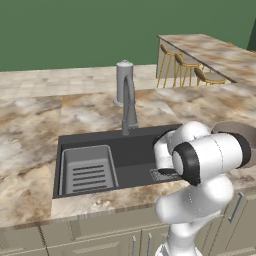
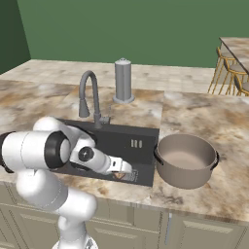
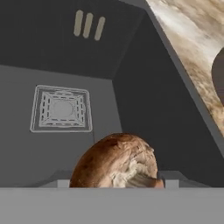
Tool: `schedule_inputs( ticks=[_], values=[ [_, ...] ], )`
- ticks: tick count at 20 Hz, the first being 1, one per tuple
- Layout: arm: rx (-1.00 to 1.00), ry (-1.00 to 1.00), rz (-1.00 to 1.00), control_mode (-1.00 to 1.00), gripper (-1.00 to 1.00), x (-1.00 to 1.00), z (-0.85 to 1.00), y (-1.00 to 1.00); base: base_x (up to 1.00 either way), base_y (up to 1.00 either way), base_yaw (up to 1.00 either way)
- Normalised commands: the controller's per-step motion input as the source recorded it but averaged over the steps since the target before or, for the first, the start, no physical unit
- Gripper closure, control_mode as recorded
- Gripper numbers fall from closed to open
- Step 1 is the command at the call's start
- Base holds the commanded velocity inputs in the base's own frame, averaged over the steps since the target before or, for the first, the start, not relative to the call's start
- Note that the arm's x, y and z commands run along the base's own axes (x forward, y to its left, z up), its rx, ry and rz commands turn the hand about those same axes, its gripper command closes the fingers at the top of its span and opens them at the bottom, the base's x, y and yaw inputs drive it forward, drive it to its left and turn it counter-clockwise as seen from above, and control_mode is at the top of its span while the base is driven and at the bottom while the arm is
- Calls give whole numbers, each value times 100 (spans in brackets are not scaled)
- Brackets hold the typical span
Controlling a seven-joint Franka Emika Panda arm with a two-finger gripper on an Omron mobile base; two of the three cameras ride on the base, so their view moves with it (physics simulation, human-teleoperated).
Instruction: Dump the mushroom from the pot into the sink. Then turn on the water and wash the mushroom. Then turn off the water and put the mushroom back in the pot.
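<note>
Claw low in the sink, mushroom right at its tips.

The claw (image 2: 127,168) reaches down inside the dark sink (image 2: 127,132) near its right wall, and in the hand view the brown mushroom (image 3: 114,161) sits close up between the finger tips; the claw looks clamped on the mushroom (the contact itself is hidden at the frame's bottom edge). The square drain grate (image 3: 61,108) lies beyond it on the basin floor. The pot (image 2: 186,160) stands upright on the marbled tabletop (image 2: 209,116) just right of the sink. The faucet (image 2: 90,98) rises behind the basin, the ribbed tray (image 1: 88,170) at its left end.
</note>
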Motion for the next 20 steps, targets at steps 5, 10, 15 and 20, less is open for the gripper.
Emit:
schedule_inputs(
  ticks=[5, 10, 15, 20],
  values=[
    [24, 27, 8, -100, 100, 38, 100, -54, 0, 0, 0],
    [28, 7, 3, -100, 100, 58, 100, -39, 0, 0, 0],
    [29, -20, 0, -100, 100, 73, 100, -11, 0, 0, 0],
    [17, -7, 0, -100, 100, 62, 100, 0, 0, 0, 0]
  ],
)
